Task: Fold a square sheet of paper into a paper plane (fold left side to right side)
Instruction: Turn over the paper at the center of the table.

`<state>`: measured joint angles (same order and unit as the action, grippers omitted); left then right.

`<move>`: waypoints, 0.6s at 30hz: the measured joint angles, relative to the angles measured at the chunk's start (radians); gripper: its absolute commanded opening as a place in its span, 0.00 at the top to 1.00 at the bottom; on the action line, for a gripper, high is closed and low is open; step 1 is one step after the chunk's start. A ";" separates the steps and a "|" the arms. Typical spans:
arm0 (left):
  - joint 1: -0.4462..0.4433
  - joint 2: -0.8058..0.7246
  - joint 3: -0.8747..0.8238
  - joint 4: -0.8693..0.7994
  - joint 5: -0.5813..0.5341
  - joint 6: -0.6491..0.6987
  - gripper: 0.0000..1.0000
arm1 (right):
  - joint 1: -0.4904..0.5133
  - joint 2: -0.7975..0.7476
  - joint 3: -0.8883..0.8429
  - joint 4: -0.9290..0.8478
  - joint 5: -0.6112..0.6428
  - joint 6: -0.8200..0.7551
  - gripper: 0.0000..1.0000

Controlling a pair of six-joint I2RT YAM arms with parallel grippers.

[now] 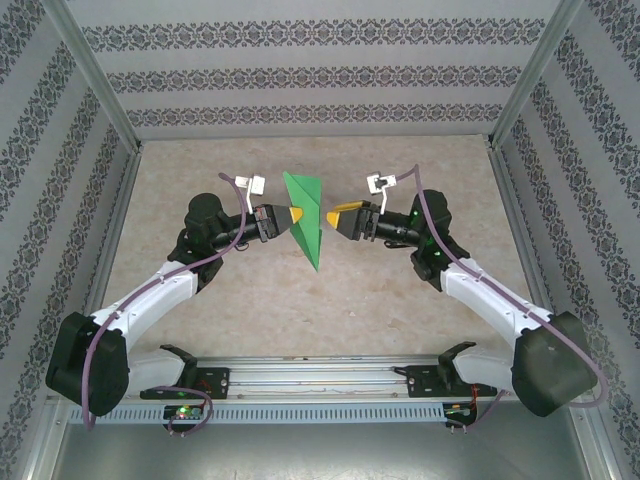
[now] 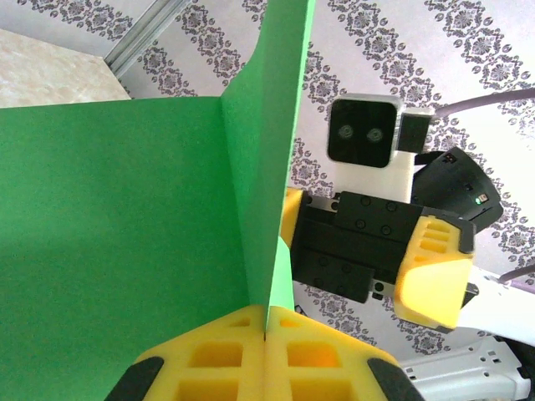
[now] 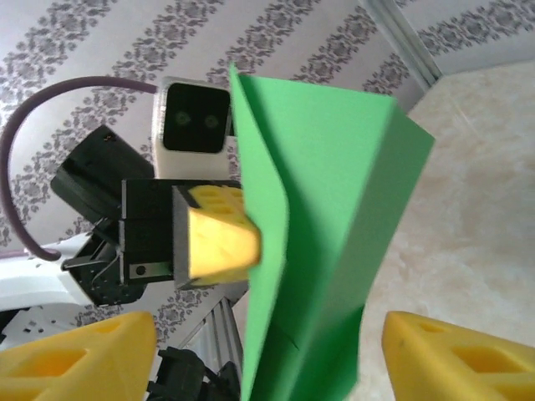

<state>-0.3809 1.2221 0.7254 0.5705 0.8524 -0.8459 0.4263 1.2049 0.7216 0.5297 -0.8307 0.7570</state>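
I saw the paper plane (image 1: 306, 218) held up off the tabletop (image 1: 300, 320), about midway between left and right and between the two arms. In the overhead view it was a slim green folded shape. Its narrow point lay toward the near side and its wider end toward the far wall (image 1: 310, 75).

The left hand (image 1: 294, 217) had it. In the left wrist view the two yellow fingers (image 2: 209, 355) were pressed together, with the thin edge of the paper plane (image 2: 125, 217) pinched in the seam between them. One flap stood straight up from that seam and a broad flap spread out to the left.

The right hand (image 1: 338, 218) stood just to the right of the paper, facing the left hand. In the right wrist view its yellow fingers (image 3: 75, 359) were spread wide, one at each lower corner. The paper plane (image 3: 334, 200) stood in the gap and I could see neither finger touching it. Past the paper, the left hand (image 3: 219, 242) showed its closed yellow tip against the fold, below its white wrist camera (image 3: 194, 117).
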 measured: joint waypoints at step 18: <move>-0.005 0.000 0.000 0.000 0.000 0.000 0.95 | 0.096 0.134 0.031 -0.053 -0.057 0.034 0.43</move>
<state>-0.3862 1.2221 0.7254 0.5705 0.8524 -0.8459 0.5224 1.3392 0.7521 0.4763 -0.8879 0.7914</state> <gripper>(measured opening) 0.057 0.615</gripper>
